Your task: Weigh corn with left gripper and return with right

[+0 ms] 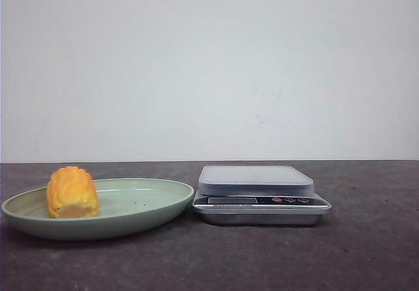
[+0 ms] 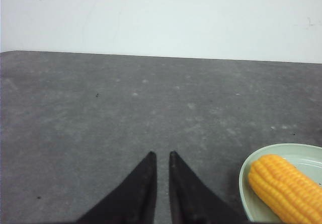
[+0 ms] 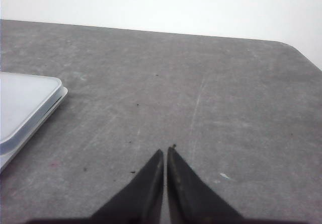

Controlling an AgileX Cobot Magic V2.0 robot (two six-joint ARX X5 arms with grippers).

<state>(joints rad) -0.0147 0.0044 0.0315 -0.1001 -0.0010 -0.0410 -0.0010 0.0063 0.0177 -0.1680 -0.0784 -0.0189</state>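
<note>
The corn point(image 1: 72, 192) is seen lying on its side in a pale green plate point(image 1: 154, 207), on the left part of the dark counter point(image 1: 366, 252). It is kept toward the left edge of the plate, with one pale cut end turned to the near side. Nothing is touching it. A kitchen scale point(image 1: 260, 195) is set just to the right of the plate, so close that the two almost touch. Its flat top is bare. The scale is likely put this near so that the corn needs only a short trip from the plate.

The left gripper point(image 2: 161, 156) is held low over the bare counter, to the left of the plate, and the corn is caught at the edge of its wrist view. Its fingers are nearly together, with only a thin gap between them, and nothing is held. The right gripper point(image 3: 165, 152) is held over the counter to the right of the scale. Its fingers are pressed together and nothing is held there either.

The weighing is judged not to be started yet. The left fingers would need to be spread before the corn can be picked up and carried to the scale.
</note>
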